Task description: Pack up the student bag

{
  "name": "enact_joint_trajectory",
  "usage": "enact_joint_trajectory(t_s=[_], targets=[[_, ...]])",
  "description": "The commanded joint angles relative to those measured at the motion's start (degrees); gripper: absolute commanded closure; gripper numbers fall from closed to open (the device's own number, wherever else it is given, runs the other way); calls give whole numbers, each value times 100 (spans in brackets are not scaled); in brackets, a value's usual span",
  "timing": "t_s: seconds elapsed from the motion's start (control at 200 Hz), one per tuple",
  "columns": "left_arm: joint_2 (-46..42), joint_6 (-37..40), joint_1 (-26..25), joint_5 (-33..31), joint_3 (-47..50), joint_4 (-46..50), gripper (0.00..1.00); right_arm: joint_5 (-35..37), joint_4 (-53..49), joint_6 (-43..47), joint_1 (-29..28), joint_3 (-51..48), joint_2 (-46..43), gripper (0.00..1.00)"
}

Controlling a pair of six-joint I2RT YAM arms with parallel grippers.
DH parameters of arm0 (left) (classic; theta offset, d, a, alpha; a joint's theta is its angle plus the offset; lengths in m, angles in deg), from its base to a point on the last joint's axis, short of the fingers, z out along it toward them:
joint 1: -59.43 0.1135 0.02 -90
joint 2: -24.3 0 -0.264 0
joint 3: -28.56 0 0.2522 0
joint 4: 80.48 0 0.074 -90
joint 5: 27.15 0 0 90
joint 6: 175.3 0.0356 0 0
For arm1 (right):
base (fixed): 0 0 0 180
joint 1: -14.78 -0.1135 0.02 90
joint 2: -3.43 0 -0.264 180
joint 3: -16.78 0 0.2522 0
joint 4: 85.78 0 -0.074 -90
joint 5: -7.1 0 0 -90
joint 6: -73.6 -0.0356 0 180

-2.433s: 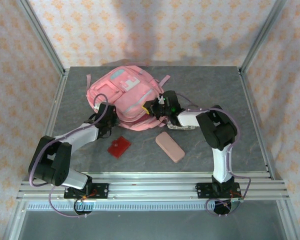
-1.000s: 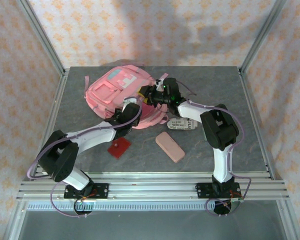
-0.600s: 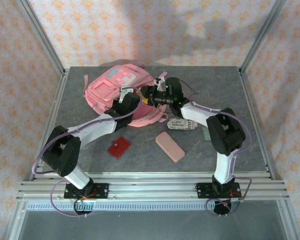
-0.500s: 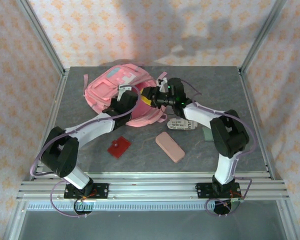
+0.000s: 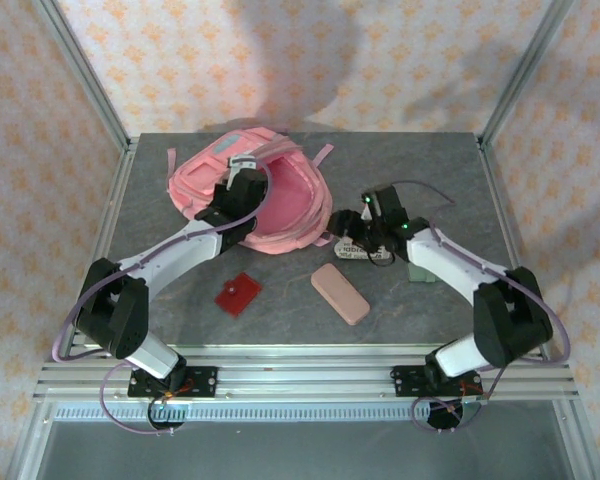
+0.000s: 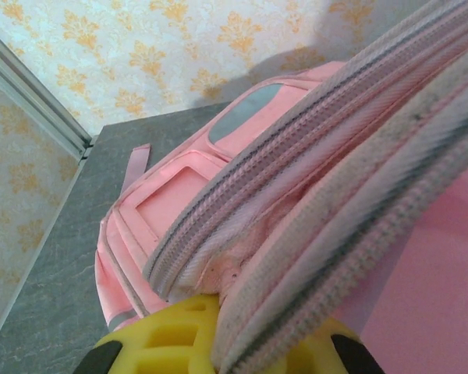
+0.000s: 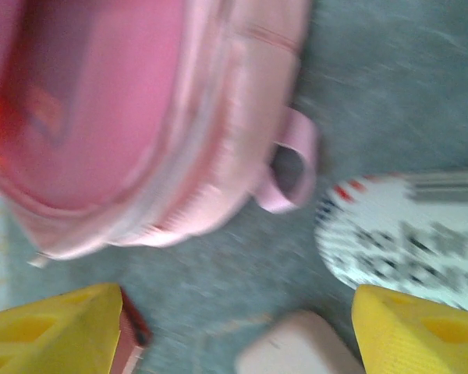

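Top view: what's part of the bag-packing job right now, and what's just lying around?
In the job: student bag; left gripper, shut on its zip edge; right gripper, open beside it.
Lying loose, probably still to pack: pink pencil case; red card; white printed pack; small green item.

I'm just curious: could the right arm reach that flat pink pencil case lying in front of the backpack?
Probably yes: the right claw hovers open and empty close to the flat pink pencil case, with nothing between them.
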Motion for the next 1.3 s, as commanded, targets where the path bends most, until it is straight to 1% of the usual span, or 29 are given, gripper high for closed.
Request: enact_joint_trajectory(t_s=[0.0, 0.085, 0.165, 0.325, 0.395, 0.606, 0.721, 0.866, 0.981, 1.061, 1.136, 1.226, 1.296], targets=[[-255, -177, 56, 78, -296, -48, 100, 859, -897, 443, -91, -288, -527, 23], [-279, -242, 63, 263, -288, 14, 100, 1237, -1200, 514, -206, -463, -814, 22], [-297, -319, 69, 334, -279, 80, 100, 1388, -1398, 511, -342, -646, -962, 22], [-275, -419, 70, 465, -281, 137, 100, 1664, -1524, 314, -819, -1066, -1065, 22], [-256, -454, 72, 524, -288, 154, 100, 1657, -1475, 245, -912, -1268, -1134, 22], [-210, -499, 85, 584, -252, 137, 100, 1226, -1193, 163, -1144, -1664, -1279, 22], [-174, -518, 85, 619, -244, 139, 100, 1030, -1000, 132, -1495, -1782, -1178, 22], [-122, -538, 89, 652, -254, 146, 100, 1048, -825, 12, -2018, -1770, -948, 22], [-117, -554, 103, 685, -243, 138, 100, 1569, -949, -141, -2416, -1624, -691, 23], [-105, -561, 103, 711, -243, 137, 100, 2085, -1124, -281, -2687, -1505, -382, 23], [-88, -587, 110, 741, -253, 146, 100, 2429, -1219, -429, -2922, -1397, -55, 23], [-90, -606, 111, 788, -256, 146, 100, 2660, -1244, -557, -3166, -1251, 261, 25], [-125, -628, 111, 801, -254, 164, 100, 2649, -1178, -563, -3253, -1212, 422, 29]])
